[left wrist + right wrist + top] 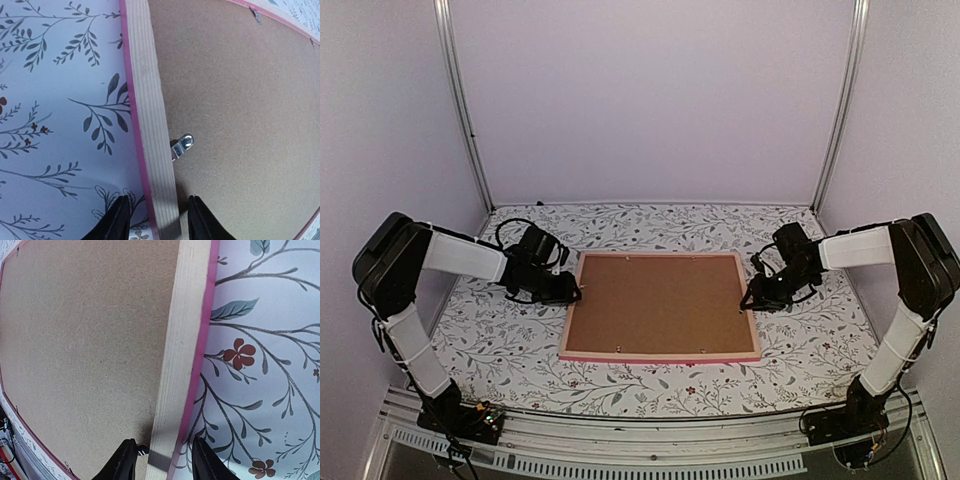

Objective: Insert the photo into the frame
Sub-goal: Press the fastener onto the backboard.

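Pink-edged rectangular wooden picture frame (660,356) lies flat, back side up, on the floral-patterned tablecloth (500,340), with a brown fibreboard backing panel (660,300) seated inside it. The left gripper (570,292) straddles the frame's left rail; the right gripper (748,298) straddles its right rail. Each jaw pair stands narrowly apart, one finger on either side of the rail; whether they clamp it cannot be told.

hidden: frame (660,355) front, facing down | cropped: left fingers (117,222), right fingers (122,460), tips only, contact unclear

One frame (660,355), one backing board (660,303), two pincers (575,293) (748,298)
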Robot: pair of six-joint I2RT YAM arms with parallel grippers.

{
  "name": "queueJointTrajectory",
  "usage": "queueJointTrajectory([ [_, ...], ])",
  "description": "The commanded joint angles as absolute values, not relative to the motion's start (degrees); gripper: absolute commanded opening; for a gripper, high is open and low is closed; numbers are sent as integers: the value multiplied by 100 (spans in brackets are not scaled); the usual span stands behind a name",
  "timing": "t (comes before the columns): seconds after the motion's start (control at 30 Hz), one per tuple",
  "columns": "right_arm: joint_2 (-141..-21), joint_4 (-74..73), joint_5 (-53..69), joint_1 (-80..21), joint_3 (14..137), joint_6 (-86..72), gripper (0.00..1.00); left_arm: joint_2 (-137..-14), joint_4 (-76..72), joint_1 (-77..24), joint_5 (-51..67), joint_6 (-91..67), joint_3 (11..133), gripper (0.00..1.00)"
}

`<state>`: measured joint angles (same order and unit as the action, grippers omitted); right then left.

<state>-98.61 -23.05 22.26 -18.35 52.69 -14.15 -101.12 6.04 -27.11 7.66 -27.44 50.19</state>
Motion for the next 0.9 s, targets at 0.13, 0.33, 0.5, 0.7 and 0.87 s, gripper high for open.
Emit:
queueJointTrajectory([
  [0.13, -10076, -2205, 2293, -1813, 5304, -1479, 37, -10107, 684, -2777, 778, -2670, 4966, 42],
  [0.33, -10106, -2331, 1944, -1814, 5304, -1404, 35, -10165, 686, -2778, 782, -2660, 5000, 41],
  [0.5, -10125, -2469, 1755, -1811, 5330, -1333, 33, -10188, 702, -2777, 784, -2659, 5018, 41],
  [0.7, -10077, -2629, 1730, -1816, 5370, -1195, 31, -10198, 712, -2779, 778, -2655, 5010, 41],
  [0.87, -9965, -2669, 1928, -1815, 5396, -1051, 30, -10182, 710, -2779, 781, -2658, 4993, 40],
])
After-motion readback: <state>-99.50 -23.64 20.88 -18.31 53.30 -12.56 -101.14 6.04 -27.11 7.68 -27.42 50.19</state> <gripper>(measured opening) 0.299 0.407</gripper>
